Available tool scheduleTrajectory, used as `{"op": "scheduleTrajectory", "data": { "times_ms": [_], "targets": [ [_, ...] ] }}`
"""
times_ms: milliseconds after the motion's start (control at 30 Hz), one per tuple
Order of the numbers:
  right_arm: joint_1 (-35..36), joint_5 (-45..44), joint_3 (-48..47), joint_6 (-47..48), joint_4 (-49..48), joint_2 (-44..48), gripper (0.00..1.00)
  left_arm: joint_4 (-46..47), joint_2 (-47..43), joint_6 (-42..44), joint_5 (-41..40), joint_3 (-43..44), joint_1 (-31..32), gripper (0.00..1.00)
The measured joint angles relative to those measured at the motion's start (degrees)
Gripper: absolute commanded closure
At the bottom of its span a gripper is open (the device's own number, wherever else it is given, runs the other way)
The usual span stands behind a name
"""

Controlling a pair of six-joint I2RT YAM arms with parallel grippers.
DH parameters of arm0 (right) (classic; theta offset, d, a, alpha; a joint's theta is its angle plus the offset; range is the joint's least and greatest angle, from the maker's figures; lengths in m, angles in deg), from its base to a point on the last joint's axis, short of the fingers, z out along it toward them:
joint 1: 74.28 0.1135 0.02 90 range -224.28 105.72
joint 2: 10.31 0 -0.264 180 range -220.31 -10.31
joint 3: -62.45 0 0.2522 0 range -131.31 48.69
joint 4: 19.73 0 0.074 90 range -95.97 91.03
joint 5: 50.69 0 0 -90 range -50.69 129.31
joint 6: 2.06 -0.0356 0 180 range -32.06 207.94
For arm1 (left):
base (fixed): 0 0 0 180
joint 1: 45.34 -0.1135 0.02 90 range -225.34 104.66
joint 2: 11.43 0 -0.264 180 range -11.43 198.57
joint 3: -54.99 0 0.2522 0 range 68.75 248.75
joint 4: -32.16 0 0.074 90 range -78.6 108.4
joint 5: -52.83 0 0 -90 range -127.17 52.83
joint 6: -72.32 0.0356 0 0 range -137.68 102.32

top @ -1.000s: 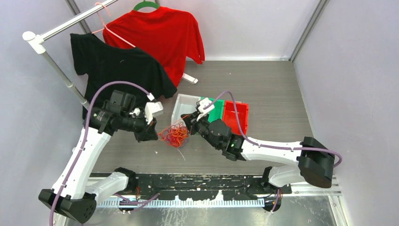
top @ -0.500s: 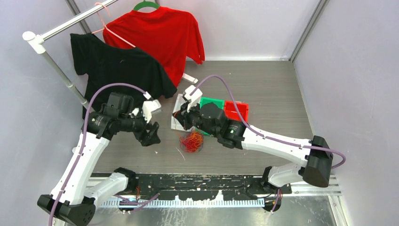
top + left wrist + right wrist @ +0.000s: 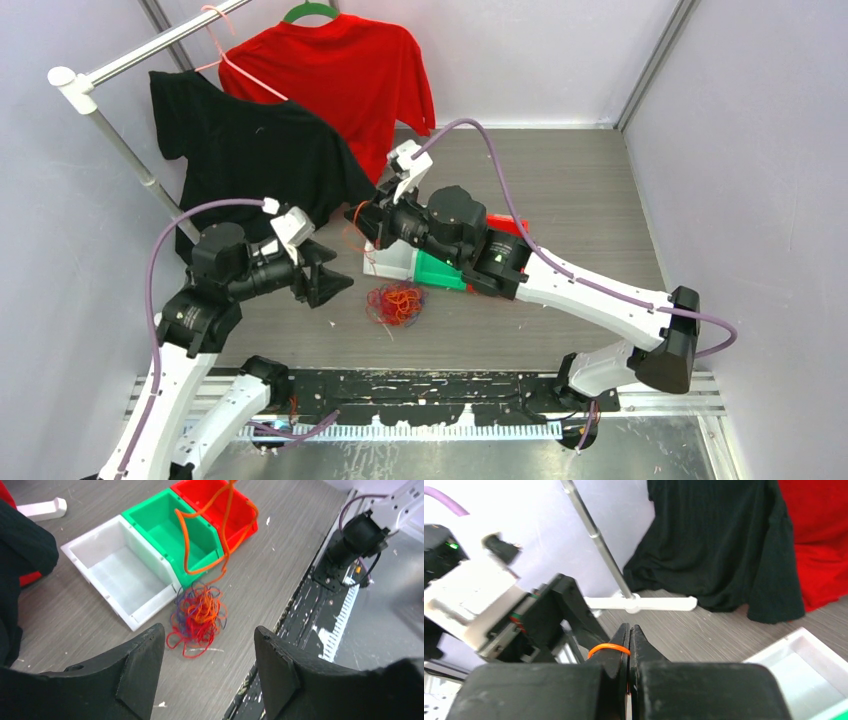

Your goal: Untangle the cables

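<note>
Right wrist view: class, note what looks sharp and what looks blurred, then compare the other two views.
Right wrist view: orange cable in the right gripper sharp, left arm smeared. Left wrist view: tangle crisp. Top view: even light, faint shadows.

White bin (image 3: 122,577), green bin (image 3: 159,522), red bin (image 3: 200,494) abreast; black shirt (image 3: 240,140), red shirt (image 3: 340,70) beyond.

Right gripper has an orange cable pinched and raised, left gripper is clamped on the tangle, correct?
Not quite. The left gripper is open and clear of the tangle, as the left wrist view shows. The right gripper does have the orange cable pinched and raised.
</note>
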Motion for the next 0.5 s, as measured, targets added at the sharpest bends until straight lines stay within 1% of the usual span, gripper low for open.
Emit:
{"op": "scheduleTrajectory", "data": {
  "times_ms": [267, 433, 500],
  "targets": [
    [0.00, 1.18, -6.69, -4.26, -1.18, -3.67, 0.99, 8.66, 2.27, -6.86, 0.92, -0.59, 0.02, 0.35],
    [0.00, 1.44, -11.04, -6.05, -1.70, -5.60, 0.99, 12.74, 2.56, -12.00, 2.51, -1.11, 0.02, 0.45],
    [0.00, 1.60, -12.50, -6.75, -2.40, -6.32, 0.99, 14.10, 3.26, -13.68, 3.02, -0.63, 0.02, 0.47]
  ]
}}
